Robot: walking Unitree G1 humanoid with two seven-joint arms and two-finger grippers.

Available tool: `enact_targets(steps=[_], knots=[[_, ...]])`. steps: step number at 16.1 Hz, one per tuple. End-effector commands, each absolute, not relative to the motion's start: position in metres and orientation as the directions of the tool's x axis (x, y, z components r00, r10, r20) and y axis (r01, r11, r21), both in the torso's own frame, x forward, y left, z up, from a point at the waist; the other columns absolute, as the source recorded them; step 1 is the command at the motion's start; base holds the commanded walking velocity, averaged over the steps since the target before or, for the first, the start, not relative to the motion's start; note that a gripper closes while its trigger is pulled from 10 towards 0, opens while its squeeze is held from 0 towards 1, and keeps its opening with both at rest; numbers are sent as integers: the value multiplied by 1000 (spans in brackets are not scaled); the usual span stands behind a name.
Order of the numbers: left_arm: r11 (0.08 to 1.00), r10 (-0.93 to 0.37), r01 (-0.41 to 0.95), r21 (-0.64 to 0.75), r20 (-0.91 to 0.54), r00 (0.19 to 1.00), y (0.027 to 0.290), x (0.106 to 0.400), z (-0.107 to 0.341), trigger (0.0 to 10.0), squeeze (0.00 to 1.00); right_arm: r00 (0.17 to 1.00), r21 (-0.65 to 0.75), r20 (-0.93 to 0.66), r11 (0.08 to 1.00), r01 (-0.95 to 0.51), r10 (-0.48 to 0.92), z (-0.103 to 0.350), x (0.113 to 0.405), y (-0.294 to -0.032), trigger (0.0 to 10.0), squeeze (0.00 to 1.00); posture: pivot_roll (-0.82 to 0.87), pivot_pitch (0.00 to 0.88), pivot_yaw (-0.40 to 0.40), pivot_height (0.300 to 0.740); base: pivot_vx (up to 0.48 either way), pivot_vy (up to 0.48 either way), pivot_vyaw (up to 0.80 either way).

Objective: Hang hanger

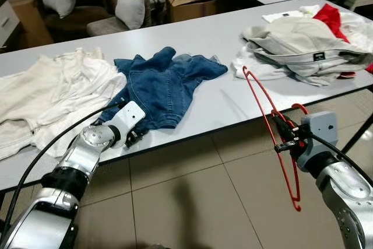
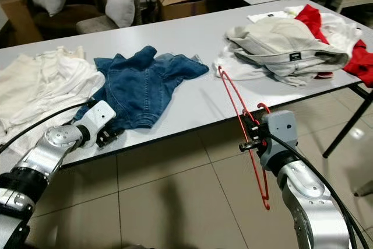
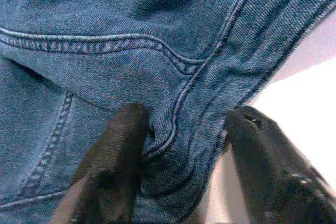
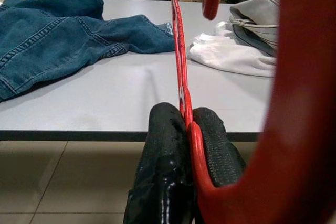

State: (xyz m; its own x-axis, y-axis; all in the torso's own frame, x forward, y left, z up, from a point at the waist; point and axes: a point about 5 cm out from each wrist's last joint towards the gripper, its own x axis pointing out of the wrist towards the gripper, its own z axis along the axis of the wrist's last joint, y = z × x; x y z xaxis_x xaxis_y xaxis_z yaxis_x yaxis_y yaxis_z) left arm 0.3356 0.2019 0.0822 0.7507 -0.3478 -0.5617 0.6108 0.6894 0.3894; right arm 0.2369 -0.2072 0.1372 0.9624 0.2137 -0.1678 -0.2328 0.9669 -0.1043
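Red hanger point(image 1: 274, 126) clamped in right gripper point(image 4: 187, 129); left gripper point(image 3: 181, 166) open astride denim jacket point(image 1: 160, 86) hem; no legible writing.

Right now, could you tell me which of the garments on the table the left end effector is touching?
The blue denim garment: the left end effector straddles its seam at the near table edge, between the cream clothes and the grey-white pile.
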Motion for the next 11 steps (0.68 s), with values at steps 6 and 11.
enact_targets(steps=[6,11], knots=[[778,-419,605,169,-577,700,196,331,71,0,0,964,-107,-140,964,-242,227,144,236,-203,10000,0,-220,0,94,740,0,0,0],[827,-487,561,22,-470,736,186,339,88,0,0,965,-105,-142,966,-238,222,143,233,-204,10000,0,-230,0,101,740,0,0,0]])
